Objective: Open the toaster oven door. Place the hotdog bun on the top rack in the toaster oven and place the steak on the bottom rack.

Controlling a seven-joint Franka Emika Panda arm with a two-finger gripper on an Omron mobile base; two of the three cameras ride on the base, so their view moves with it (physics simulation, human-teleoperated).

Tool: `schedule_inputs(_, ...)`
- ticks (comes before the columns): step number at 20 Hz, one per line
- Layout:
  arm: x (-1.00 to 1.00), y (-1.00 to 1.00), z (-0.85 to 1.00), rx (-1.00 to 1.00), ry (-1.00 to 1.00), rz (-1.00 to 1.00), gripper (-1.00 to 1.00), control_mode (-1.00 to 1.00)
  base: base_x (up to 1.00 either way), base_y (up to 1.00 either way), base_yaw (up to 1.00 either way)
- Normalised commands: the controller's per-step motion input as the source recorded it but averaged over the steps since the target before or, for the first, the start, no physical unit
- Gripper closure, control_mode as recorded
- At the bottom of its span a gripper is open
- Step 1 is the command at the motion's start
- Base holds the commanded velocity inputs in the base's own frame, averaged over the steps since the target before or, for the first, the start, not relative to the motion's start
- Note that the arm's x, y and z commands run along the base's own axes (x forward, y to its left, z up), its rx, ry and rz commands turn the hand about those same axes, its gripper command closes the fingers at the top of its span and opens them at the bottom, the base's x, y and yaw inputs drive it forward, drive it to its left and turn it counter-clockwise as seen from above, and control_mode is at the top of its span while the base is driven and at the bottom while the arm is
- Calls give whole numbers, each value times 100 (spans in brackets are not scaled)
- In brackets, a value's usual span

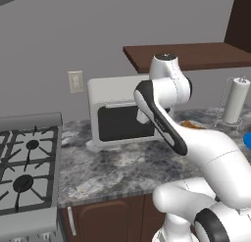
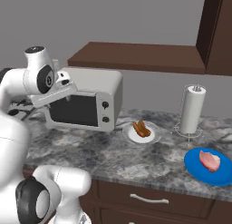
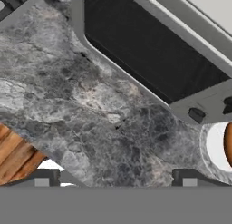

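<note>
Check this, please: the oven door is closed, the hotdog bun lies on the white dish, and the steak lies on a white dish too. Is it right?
Not quite. In the right base view the steak lies on a blue plate, not a white dish. The toaster oven door is closed, and the hotdog bun lies on the white dish.

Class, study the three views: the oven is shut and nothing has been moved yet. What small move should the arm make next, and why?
Probably bring the open gripper up to the slim handle along the top edge of the toaster oven door. The door is closed, the hotdog bun sits on its white dish and the steak on the blue plate, so neither can go in until the door drops.
</note>
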Motion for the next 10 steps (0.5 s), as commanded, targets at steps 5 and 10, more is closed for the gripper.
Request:
schedule_inputs(5,23,62,-8,-17,-1,30,-100,-100,0,0,0)
schedule_inputs(10,46,45,-5,-13,0,22,-100,-100,0,0,0)
